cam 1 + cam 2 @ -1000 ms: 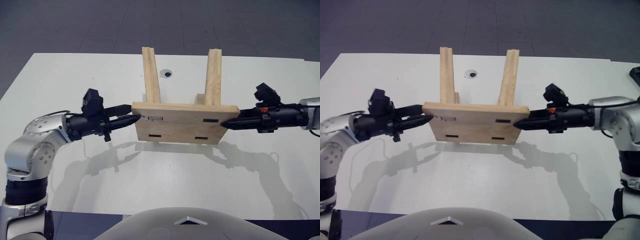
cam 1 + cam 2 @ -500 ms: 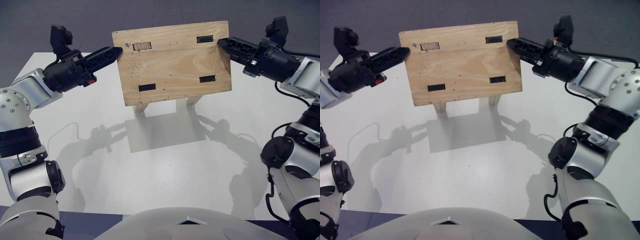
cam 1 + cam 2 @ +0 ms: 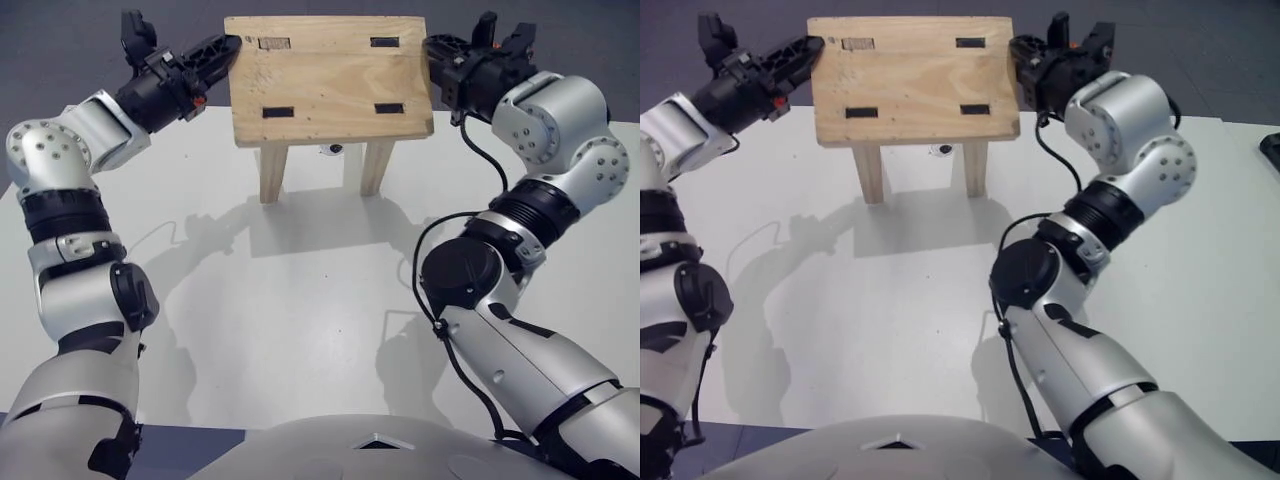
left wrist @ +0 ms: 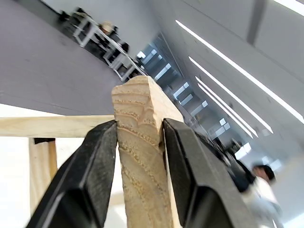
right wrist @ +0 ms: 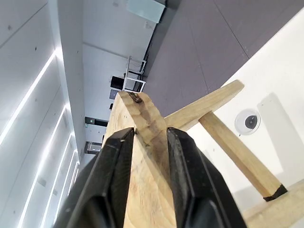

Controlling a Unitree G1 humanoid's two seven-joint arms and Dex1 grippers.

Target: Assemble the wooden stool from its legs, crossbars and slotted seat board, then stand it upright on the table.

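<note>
Left gripper (image 3: 228, 45): clamped narrow on the end edge of the slotted seat board (image 3: 330, 80), at the board's 10 o'clock corner. In the left wrist view we see one finger pressed to each face of the wood.

Wooden stool: stands at 12 o'clock on the bench (image 3: 300, 330), toward the far edge. The seat board is on top with its face tipped toward us and three dark slots and one filled with pale wood showing. Its long axis runs 9 to 3 o'clock, from one gripper to the other. The left leg (image 3: 272, 172) and right leg (image 3: 377, 168) point down at the bench. Their feet are at the surface or just above it; we cannot tell which. A round fitting (image 3: 335, 149) sits in the bench between the legs, farther back.

Right gripper (image 3: 432, 52): closed tight on the opposite end, at the board's 2 o'clock corner.

Our reading: the stool is assembled and nearly stood up. What matters next is that the legs stay square over the bench. Each arm holds one end and neither is nearer, so we think both should let go together.
</note>
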